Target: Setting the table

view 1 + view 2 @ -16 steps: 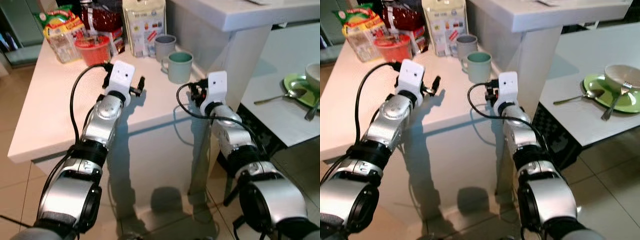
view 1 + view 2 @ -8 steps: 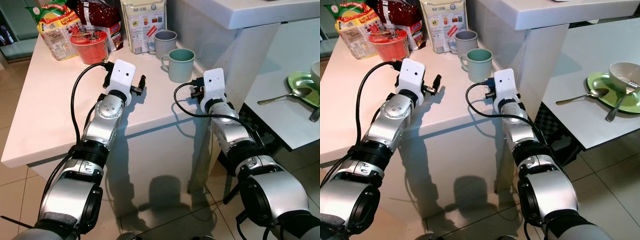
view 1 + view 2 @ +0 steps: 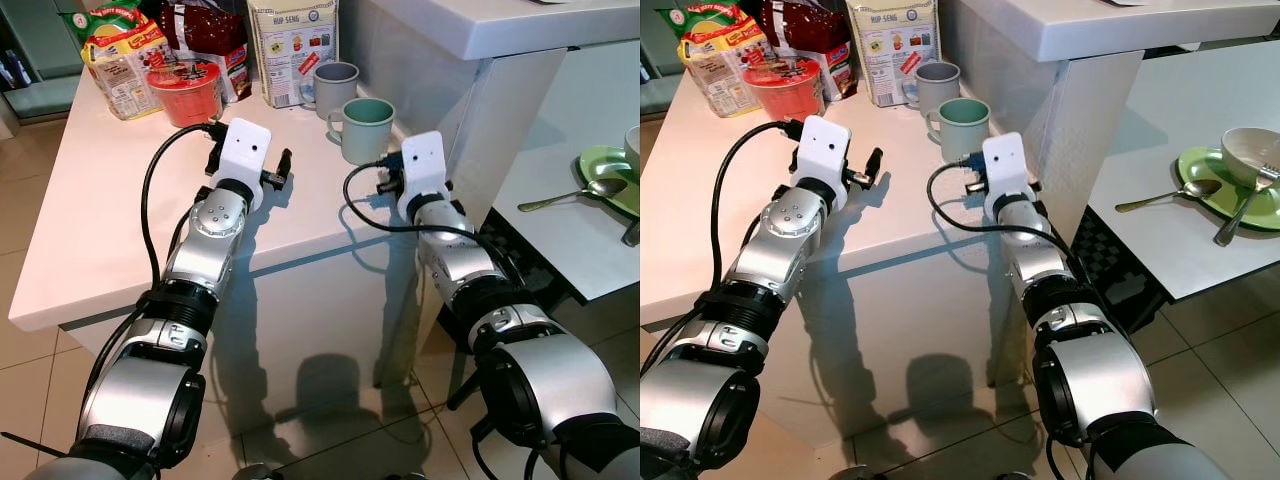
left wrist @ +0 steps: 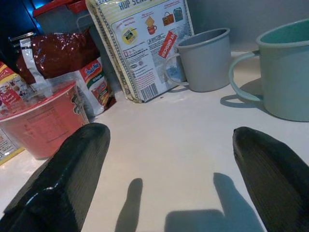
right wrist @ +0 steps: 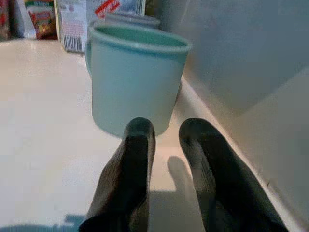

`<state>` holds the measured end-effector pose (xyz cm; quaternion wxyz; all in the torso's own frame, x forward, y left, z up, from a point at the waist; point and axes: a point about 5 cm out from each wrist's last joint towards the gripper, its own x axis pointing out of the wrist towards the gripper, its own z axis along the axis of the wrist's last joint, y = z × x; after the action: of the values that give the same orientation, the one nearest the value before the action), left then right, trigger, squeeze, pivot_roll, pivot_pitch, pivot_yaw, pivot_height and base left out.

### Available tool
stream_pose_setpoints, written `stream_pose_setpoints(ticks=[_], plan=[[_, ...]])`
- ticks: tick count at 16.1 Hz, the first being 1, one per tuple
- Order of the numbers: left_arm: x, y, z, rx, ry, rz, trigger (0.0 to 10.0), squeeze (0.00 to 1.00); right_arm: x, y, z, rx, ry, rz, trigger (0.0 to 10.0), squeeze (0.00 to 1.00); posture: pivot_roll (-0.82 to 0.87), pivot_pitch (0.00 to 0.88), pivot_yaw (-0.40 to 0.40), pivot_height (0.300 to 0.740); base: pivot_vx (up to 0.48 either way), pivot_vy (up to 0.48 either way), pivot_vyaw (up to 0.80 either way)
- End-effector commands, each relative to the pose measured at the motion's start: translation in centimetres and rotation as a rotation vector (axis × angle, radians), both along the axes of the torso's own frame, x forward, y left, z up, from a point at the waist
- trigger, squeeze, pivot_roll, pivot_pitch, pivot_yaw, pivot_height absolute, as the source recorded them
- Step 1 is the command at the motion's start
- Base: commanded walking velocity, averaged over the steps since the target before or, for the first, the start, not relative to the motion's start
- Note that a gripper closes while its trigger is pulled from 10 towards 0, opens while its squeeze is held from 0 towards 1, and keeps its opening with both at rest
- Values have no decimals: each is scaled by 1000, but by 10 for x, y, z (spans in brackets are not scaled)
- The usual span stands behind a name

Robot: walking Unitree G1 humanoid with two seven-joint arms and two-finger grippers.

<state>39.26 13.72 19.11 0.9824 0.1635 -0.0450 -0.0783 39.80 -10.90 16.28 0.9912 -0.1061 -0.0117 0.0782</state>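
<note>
Reach favours my right gripper [image 5: 166, 140], fingers nearly together and empty, just short of the upright green mug [image 5: 137, 77], while my left gripper [image 4: 169, 174], spread wide, hovers farther from that mug.

Bowl [image 3: 634, 150] on the green plate [image 3: 603, 172] is cut by the frame edge

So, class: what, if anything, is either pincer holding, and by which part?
Nothing. The left pincer is open over the white counter; the right pincer, nearly closed, stops short of the pale green mug.
</note>
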Motion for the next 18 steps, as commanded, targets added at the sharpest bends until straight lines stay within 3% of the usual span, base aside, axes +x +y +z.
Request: stream_pose_setpoints(ticks=[1, 10, 12, 18], plan=[[-1, 2, -1, 15, 0, 12, 10000, 0, 3, 4, 8, -14, -20, 5, 10000, 1000, 33, 0, 16, 740, 0, 0, 0], [-2, -2, -3, 21, 2, 7, 10000, 0, 5, 10, 25, -4, -95, 17, 10000, 1000, 28, 0, 16, 740, 0, 0, 0], [-3, -4, -3, 18, 3, 2, 10000, 0, 6, 13, 33, 4, -136, 25, 10000, 0, 34, 0, 12, 740, 0, 0, 0], [-16, -11, -2, -5, -17, -19, 10000, 0, 19, 14, 55, -31, -68, 8, 10000, 0, 146, 0, -42, 740, 0, 0, 0]])
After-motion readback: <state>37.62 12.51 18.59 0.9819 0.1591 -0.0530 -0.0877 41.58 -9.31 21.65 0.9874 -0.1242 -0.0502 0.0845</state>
